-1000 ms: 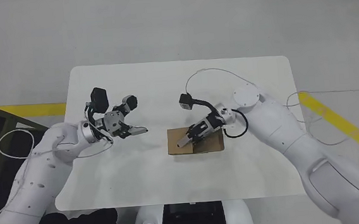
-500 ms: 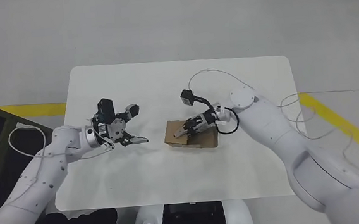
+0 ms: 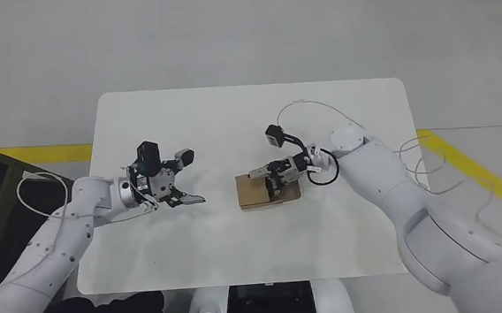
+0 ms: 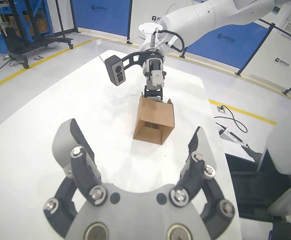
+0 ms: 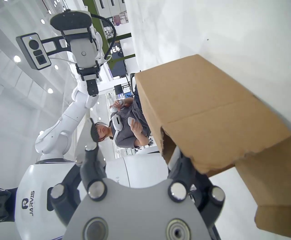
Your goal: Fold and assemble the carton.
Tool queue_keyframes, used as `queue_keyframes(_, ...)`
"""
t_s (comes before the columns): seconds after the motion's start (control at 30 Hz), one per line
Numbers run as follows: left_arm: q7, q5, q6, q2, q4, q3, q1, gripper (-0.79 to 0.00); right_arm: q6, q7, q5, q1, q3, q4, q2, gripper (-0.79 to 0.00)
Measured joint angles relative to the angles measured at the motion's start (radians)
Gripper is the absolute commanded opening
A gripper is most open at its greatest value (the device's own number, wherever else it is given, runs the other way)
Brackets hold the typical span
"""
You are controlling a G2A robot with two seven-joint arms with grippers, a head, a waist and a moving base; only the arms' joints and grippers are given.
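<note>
Carton [image 3: 267, 193] sits on the white bench [image 3: 230, 114], a bit right of centre and closer to the near edge than the far one. It's popped into a rectangular tube lying on its side, long axis running left-right. The open mouth faces left, and the left wrist view looks straight down the inside. Short flaps stick out at the right-hand end. Right gripper [image 4: 154, 96] is at that right end, touching the carton. Its fingers are spread well apart, not clamped on anything. One finger [image 5: 91, 145] is in free air outside the cardboard. The other finger [image 5: 181, 168] is tucked behind the ragged edge of the carton wall, tip hidden. Can't tell whether that finger presses on the wall or just sits inside it. Left gripper [image 3: 193, 175] hangs over the bench left of the carton, clearly apart from it, pointing at the open mouth. It's wide open, both pads bare, nothing held. The right arm's wrist camera [image 4: 117, 70] sticks out on a black bracket on the far side of that gripper. A thin white cable [image 3: 304, 103] loops over the bench beyond the right arm. Yellow floor tape [image 3: 446, 154] runs past the bench's right edge.
</note>
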Motion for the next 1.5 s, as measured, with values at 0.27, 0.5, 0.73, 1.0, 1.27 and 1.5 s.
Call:
queue_keyframes(0.27, 0.032, 0.120, 0.040, -0.014, -0.027, 0.029, 0.011, 0.000, -0.019, -0.019, 0.017, -0.039, 0.045, -0.070, 0.030, 0.000)
queue_keyframes(0.5, 0.091, 0.266, 0.172, -0.055, -0.002, 0.120, -0.005, 0.000, -0.030, -0.030, 0.027, -0.081, 0.088, -0.163, 0.061, 0.000)
queue_keyframes(0.73, 0.112, 0.268, 0.191, -0.116, 0.081, 0.223, -0.080, 0.000, -0.040, -0.039, 0.021, -0.120, 0.126, -0.237, 0.090, 0.000)
queue_keyframes(1.0, 0.050, 0.215, 0.148, -0.196, 0.186, 0.328, -0.186, 0.000, -0.044, -0.044, 0.039, -0.159, 0.155, -0.290, 0.107, 0.000)
queue_keyframes(1.27, 0.079, 0.246, 0.164, -0.246, 0.259, 0.382, -0.232, 0.000, -0.035, -0.035, 0.079, -0.184, 0.179, -0.316, 0.116, 0.000)
queue_keyframes(1.5, 0.146, 0.280, 0.184, -0.263, 0.308, 0.387, -0.242, 0.000, -0.018, -0.018, 0.104, -0.194, 0.194, -0.315, 0.117, 0.000)
